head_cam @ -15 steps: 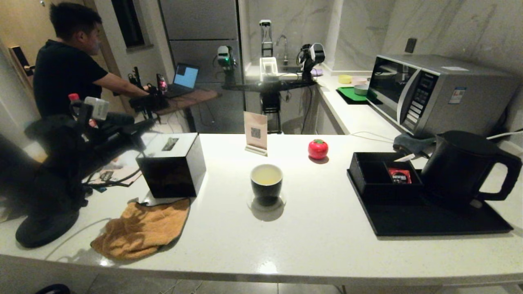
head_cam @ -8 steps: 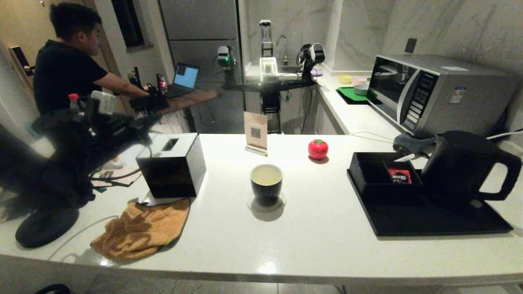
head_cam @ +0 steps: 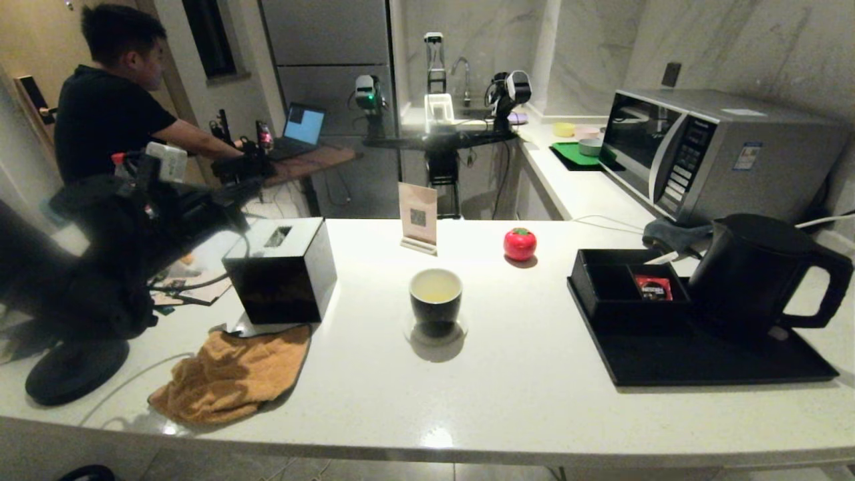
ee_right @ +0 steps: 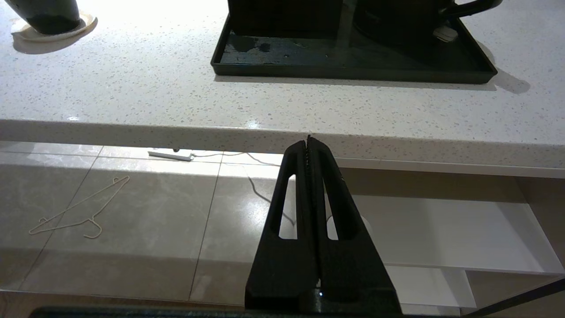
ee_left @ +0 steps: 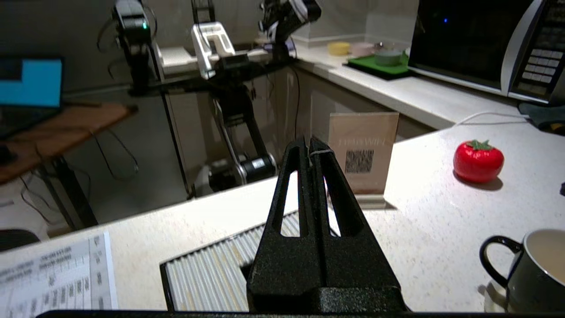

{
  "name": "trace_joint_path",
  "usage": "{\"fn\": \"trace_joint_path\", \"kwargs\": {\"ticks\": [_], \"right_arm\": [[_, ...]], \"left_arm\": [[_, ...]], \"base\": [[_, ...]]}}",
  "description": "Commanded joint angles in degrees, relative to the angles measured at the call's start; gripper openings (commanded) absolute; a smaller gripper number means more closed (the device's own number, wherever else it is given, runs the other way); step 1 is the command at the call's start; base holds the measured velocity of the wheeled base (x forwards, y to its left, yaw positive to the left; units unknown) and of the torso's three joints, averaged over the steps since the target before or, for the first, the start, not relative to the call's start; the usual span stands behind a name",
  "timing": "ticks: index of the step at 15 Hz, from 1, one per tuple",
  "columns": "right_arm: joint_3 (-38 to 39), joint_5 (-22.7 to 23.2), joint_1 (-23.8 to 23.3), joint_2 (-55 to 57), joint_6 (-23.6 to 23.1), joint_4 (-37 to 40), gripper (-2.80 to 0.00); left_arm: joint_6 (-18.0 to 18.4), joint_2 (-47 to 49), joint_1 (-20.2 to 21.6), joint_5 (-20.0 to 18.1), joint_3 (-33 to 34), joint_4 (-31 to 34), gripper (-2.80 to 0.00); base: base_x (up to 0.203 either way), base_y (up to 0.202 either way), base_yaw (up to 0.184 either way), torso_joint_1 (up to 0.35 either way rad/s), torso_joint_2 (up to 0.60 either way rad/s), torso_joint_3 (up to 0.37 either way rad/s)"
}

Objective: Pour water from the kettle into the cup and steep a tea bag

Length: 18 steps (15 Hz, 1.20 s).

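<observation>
The black cup (head_cam: 435, 300), white inside with pale yellowish liquid, stands on a small coaster mid-counter. In the left wrist view the cup (ee_left: 532, 269) shows a loop handle. The matte black kettle (head_cam: 755, 274) sits on the black tray (head_cam: 701, 364) at the right. The tea bag is not visible. My left gripper (head_cam: 248, 192) hovers shut above the black tissue box (head_cam: 280, 270). In its wrist view the left gripper (ee_left: 309, 143) has a thin pale thread across one fingertip. My right gripper (ee_right: 308, 140) is shut, low before the counter's front edge, out of the head view.
A red sachet (head_cam: 653, 287) lies in a black compartment box (head_cam: 621, 294) on the tray. An orange cloth (head_cam: 230, 374), a QR sign (head_cam: 418, 217), a red tomato-shaped timer (head_cam: 520, 244) and a microwave (head_cam: 708, 153) are around. A person sits far left.
My left arm has risen and shifted a little toward the tissue box. The cup, the kettle and the tray have not moved.
</observation>
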Motion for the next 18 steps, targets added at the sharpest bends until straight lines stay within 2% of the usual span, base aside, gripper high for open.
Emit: {"fn": "trace_joint_path", "kwargs": {"ticks": [1,5,6,7,18], "right_arm": [[0.0,0.0,0.0,0.1,0.0,0.1,-2.8],[0.0,0.0,0.0,0.1,0.0,0.1,-2.8],[0.0,0.0,0.1,0.1,0.0,0.1,-2.8],[0.0,0.0,0.1,0.1,0.0,0.1,-2.8],[0.0,0.0,0.1,0.1,0.0,0.1,-2.8]], "left_arm": [[-0.1,0.0,0.1,-0.2,0.5,-0.8,-2.8],[-0.1,0.0,0.1,-0.3,1.2,-0.7,-2.8],[-0.1,0.0,0.1,-0.3,1.6,-0.8,-1.0],[0.0,0.1,0.0,-0.3,2.2,-0.9,0.0],[0.7,-0.4,0.3,-0.2,8.2,-4.2,0.0]], "base": [[0.0,0.0,0.0,0.0,0.0,0.0],[0.0,0.0,0.0,0.0,0.0,0.0],[0.0,0.0,0.0,0.0,0.0,0.0],[0.0,0.0,0.0,0.0,0.0,0.0],[0.0,0.0,0.0,0.0,0.0,0.0]]}}
